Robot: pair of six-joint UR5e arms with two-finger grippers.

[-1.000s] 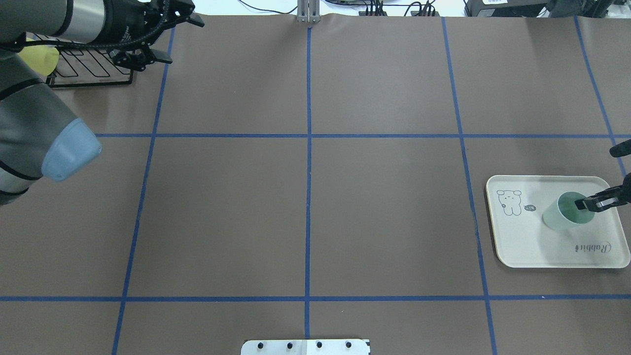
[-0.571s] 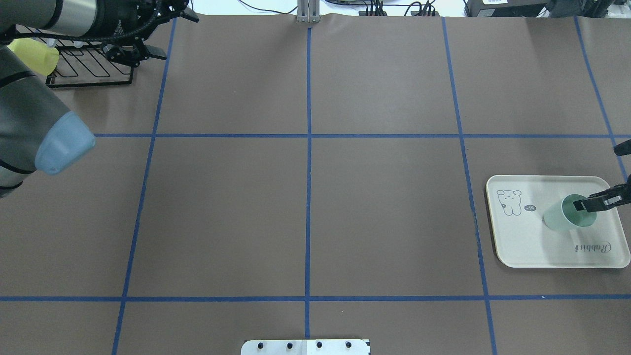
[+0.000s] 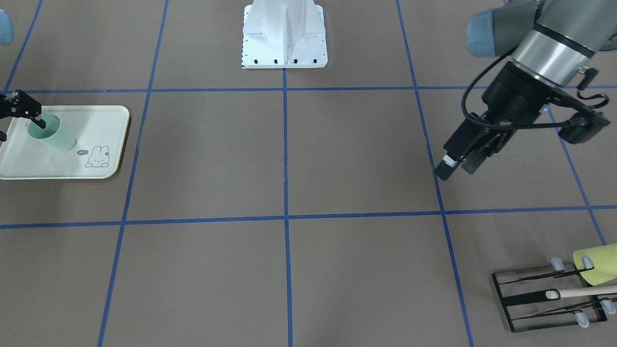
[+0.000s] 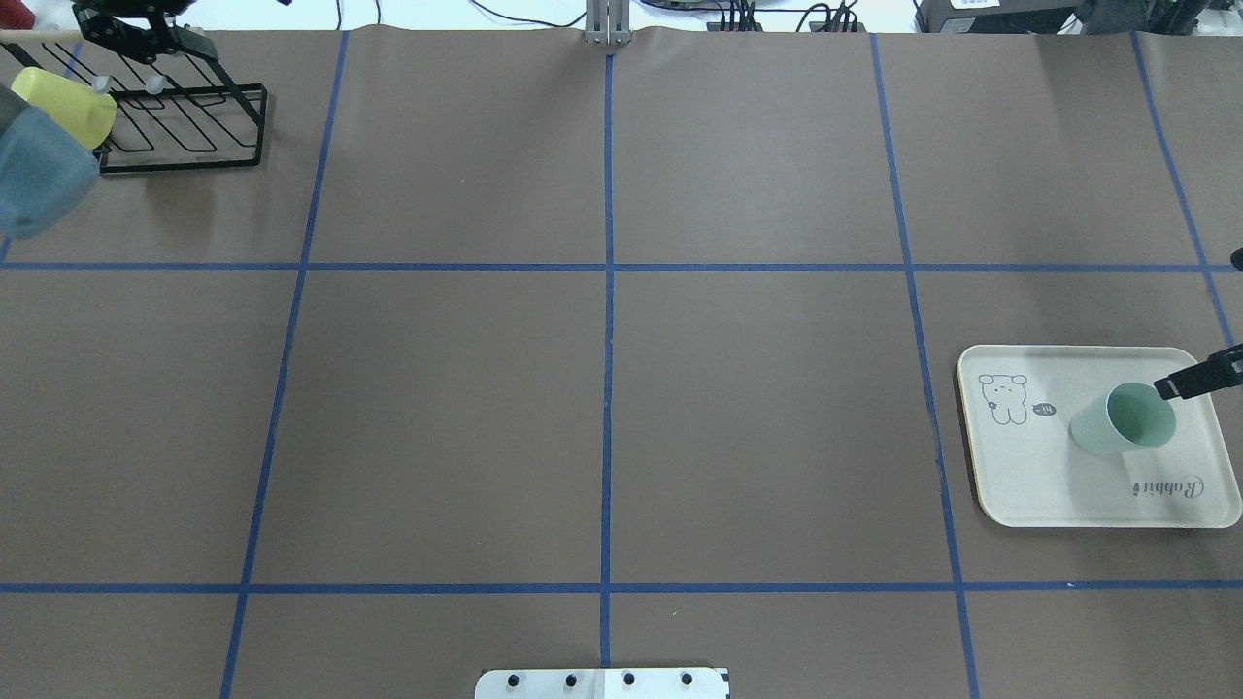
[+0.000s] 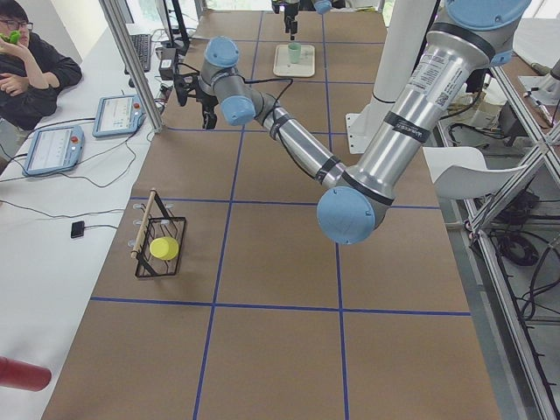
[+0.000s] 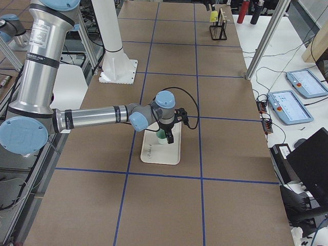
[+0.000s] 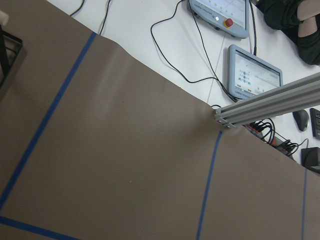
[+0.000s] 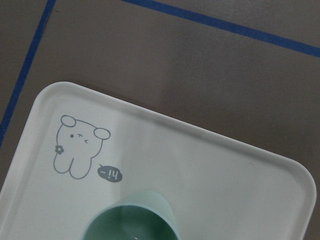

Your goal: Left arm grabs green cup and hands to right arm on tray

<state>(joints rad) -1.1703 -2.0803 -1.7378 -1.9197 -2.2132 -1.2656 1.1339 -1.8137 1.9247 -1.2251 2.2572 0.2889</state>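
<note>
The pale green cup (image 4: 1124, 419) stands upright on the cream Rabbit tray (image 4: 1029, 485), toward its right side. My right gripper (image 4: 1199, 325) is open above the tray's right edge. One fingertip (image 4: 1168, 388) is at the cup's rim, outside it, and nothing is held. The cup (image 3: 48, 134) and that gripper (image 3: 19, 120) also show at the left edge of the front view. The right wrist view shows the cup's rim (image 8: 131, 217) and the tray (image 8: 225, 165). My left gripper (image 3: 455, 168) is open and empty, far off near the wire rack.
A black wire rack (image 4: 184, 126) at the far left corner holds a yellow-green cup (image 4: 63, 102) and a wooden stick (image 3: 585, 291). The robot's base plate (image 4: 602, 682) is at the near edge. Blue tape lines cross the brown table.
My right gripper's finger came out of the cup and drew back to the right; the cup stays on the tray. My left arm swung back left, over the rack corner.
</note>
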